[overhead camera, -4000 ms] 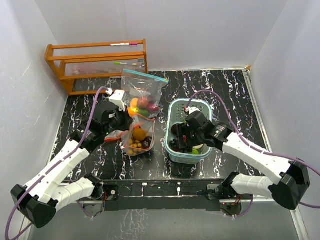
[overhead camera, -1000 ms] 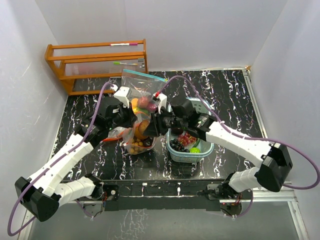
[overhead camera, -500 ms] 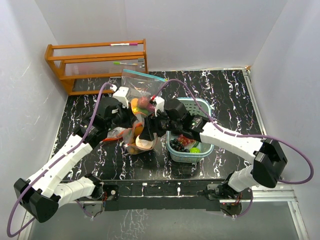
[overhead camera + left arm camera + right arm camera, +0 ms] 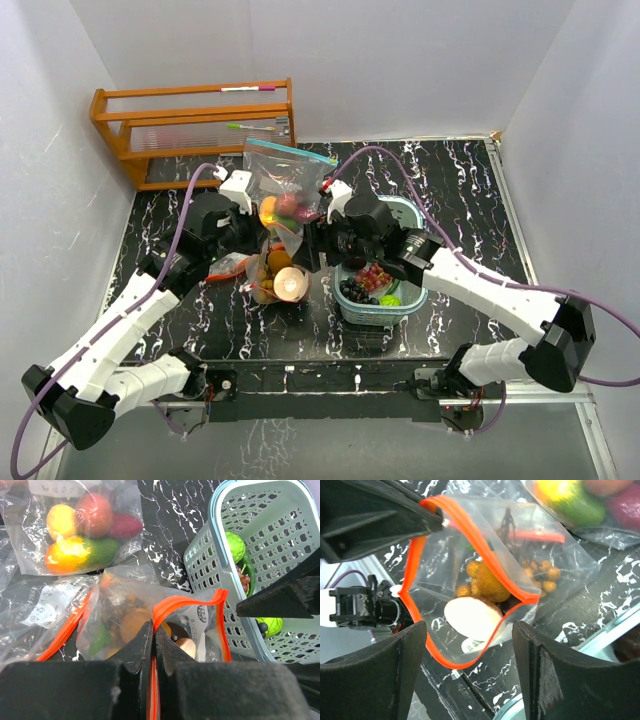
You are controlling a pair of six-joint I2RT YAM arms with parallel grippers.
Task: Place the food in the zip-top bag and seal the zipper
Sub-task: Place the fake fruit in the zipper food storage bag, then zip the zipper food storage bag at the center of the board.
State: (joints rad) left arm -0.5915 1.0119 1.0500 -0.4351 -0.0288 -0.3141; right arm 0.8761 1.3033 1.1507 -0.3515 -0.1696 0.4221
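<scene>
Right wrist view: right gripper [image 4: 468, 630] hanging released over zip-top bag [image 4: 470, 545] mouth, pale food piece [image 4: 470, 617] lying inside.
Left gripper [image 4: 154, 635]: clenched, pinching bag's orange rim.
Rest of food [image 4: 372, 278]: sitting in basket [image 4: 372, 316], just right of right gripper; R arm nearer.

Clear bag [image 4: 485, 545] with orange zipper, teal basket [image 4: 260, 515], black white-veined table [image 4: 470, 165].

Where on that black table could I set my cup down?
Right of the teal basket, toward the wall, the table is bare; so is the near strip in front of it. Crowded: the centre, around the open bag.
</scene>
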